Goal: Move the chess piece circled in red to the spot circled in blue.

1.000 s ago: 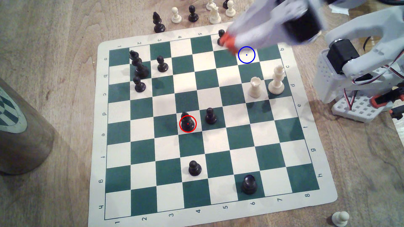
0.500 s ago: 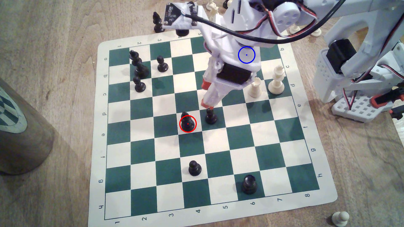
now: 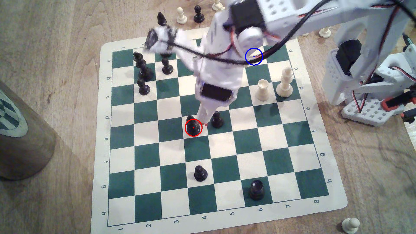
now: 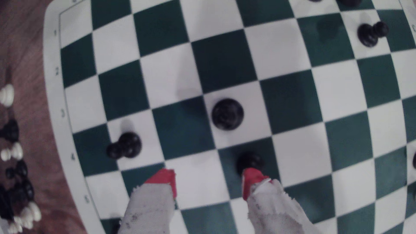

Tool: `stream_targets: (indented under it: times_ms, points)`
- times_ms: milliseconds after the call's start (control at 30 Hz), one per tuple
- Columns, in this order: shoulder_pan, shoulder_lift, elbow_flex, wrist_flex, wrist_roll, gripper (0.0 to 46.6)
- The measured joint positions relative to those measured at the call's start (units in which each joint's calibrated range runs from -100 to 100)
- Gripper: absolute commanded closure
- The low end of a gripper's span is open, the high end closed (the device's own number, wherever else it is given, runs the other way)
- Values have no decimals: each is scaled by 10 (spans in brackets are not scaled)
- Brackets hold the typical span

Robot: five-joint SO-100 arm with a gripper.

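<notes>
The arm (image 3: 216,67) is white printed plastic with black servo blocks, a thick black cable and thinner red-and-white wires. Its jaws are white, apparently cloth-wrapped, with red tips.

The shiny black chess piece (image 3: 193,126) with a pointy head stands straight up on a white square near the middle of the board, inside a red ring. The blue-ringed spot (image 3: 257,61) lies far off, partly covered.

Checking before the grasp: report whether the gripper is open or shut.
Open. In the wrist view the gripper has its two red fingertips spread apart with bare board between them, nothing held; the red-circled bishop stands just ahead, untouched.
</notes>
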Motion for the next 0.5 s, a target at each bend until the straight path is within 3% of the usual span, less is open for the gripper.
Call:
stream_targets:
  times_ms: [500]
  points:
    - [3, 107, -7, -76, 1, 294]
